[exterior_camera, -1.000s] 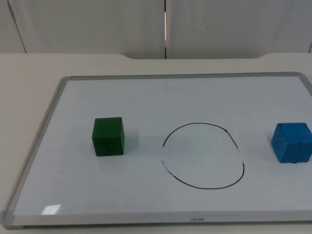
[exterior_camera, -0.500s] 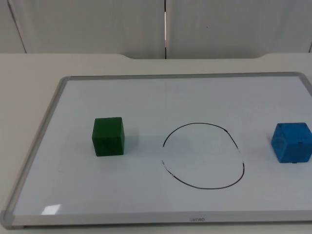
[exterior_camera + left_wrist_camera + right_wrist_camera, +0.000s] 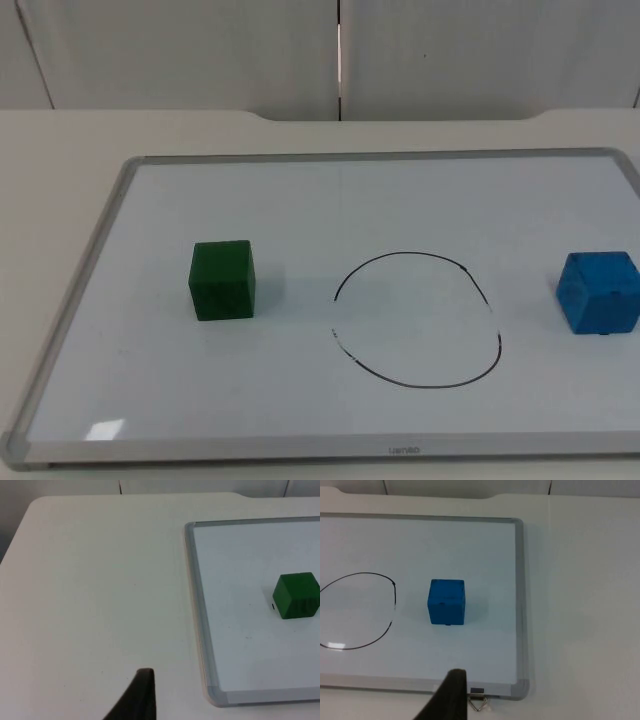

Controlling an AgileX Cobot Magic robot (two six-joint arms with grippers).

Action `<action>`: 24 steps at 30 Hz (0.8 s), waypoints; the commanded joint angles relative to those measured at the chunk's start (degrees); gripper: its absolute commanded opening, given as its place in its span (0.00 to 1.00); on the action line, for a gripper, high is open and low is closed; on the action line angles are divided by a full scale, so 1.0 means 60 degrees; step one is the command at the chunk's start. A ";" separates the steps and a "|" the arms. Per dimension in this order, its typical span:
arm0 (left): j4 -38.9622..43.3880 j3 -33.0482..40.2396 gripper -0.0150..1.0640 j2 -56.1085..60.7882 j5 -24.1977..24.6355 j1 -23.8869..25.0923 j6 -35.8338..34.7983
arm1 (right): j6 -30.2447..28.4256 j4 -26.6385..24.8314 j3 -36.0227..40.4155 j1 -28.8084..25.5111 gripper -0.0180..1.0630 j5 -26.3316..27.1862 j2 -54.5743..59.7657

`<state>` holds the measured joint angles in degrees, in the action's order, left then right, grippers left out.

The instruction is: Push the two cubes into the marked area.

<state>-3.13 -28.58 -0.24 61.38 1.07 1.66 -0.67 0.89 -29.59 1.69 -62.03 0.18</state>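
- Whiteboard point(image 3: 330, 200): a grey-framed board lying flat on the table point(image 3: 60, 130), its near edge at the bottom of the top view and its far edge toward the partition wall point(image 3: 200, 50).
- Circle point(image 3: 418, 318): a black hand-drawn loop on the board, right of the board's middle in the top view; its line is broken at the lower left and faint on the right side. Nothing lies inside it.
- Green cube point(image 3: 222, 279): stands on the board left of the circle, apart from its line and well inside the board's left frame. In the left wrist view it sits on the white surface away from the frame.
- Blue cube point(image 3: 598, 291): stands on the board right of the circle, apart from its line, near the right edge of the top view. In the right wrist view it lies between the circle and the board's right frame, nearer the circle.
- Both cubes are outside the circle, one on each side, roughly level with it.
- Left gripper point(image 3: 136, 700): one black fingertip shows over bare table beside the board's near left corner, well apart from the green cube; whether the fingers are spread or pressed together cannot be told.
- Right gripper point(image 3: 448, 696): one black fingertip shows above the board's near frame, close to a small metal clip point(image 3: 478, 702) at the board's edge; it is apart from the blue cube, and the spread of its fingers cannot be told.
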 commanded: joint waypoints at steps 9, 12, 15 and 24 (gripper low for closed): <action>0.0070 -0.0260 0.99 0.0041 -0.0210 0.0019 -0.0003 | -0.0013 -0.0010 0.0016 0.0045 0.99 0.0034 -0.0030; 0.0109 -0.0428 0.99 -0.0100 -0.0277 0.0019 -0.0003 | -0.0013 -0.0010 0.0016 0.0045 0.99 0.0034 -0.0030; 0.0109 -0.0451 0.99 -0.0208 -0.0531 0.0019 -0.0003 | -0.0013 -0.0010 0.0016 0.0045 0.99 0.0034 -0.0030; 0.0109 -0.0451 0.99 -0.0562 -0.0644 0.0019 -0.0003 | -0.0013 -0.0010 0.0016 0.0045 0.99 0.0034 -0.0030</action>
<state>-2.79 -31.09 -2.91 58.08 1.07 1.66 -0.57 0.89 -29.59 1.69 -62.03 0.18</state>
